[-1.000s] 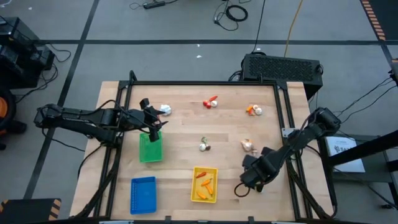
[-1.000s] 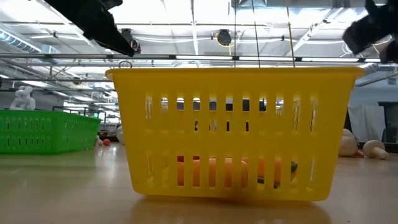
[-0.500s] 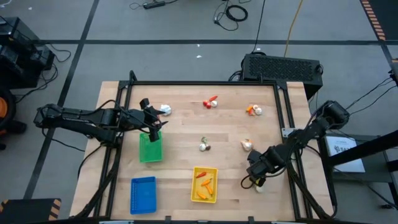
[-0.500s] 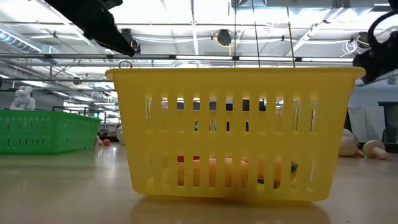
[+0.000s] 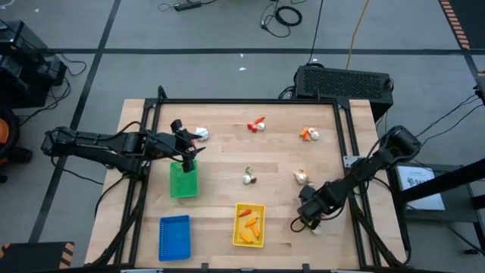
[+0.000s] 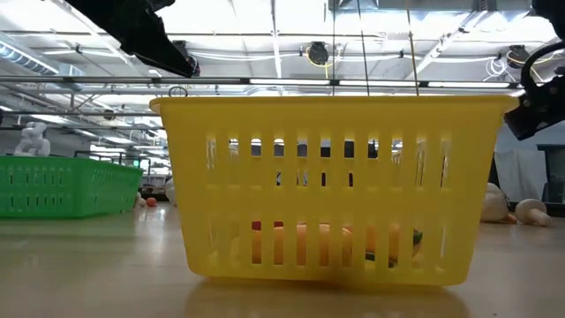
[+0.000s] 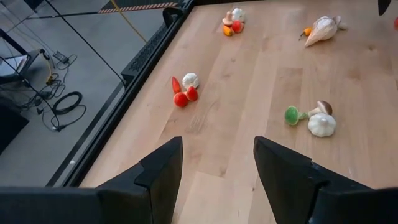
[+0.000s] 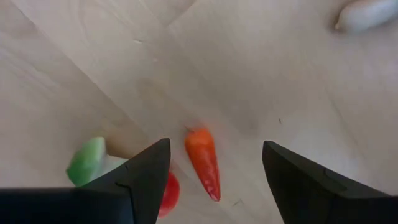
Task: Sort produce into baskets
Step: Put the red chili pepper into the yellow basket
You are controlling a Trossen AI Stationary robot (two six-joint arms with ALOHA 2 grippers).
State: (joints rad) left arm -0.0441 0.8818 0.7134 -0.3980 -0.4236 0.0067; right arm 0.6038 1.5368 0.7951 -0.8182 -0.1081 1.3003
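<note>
Right gripper (image 8: 211, 171): jaws apart, empty, above orange carrot (image 8: 204, 162) (on table (image 5: 227, 163)).
Left gripper (image 7: 217, 165): jaws apart, empty, over table beside green basket (image 5: 183, 180).

- In the low view the yellow basket (image 6: 334, 190) hides most of the table behind the right gripper (image 6: 538, 106), itself cut by the edge.
- Behind one of the right gripper's fingers (image 8: 146, 180), a red piece (image 8: 168, 193) is half hidden; the white piece (image 8: 367, 14) ahead is cut off.

Bright overhead light, soft shadows, blurred wrist close-up
</note>
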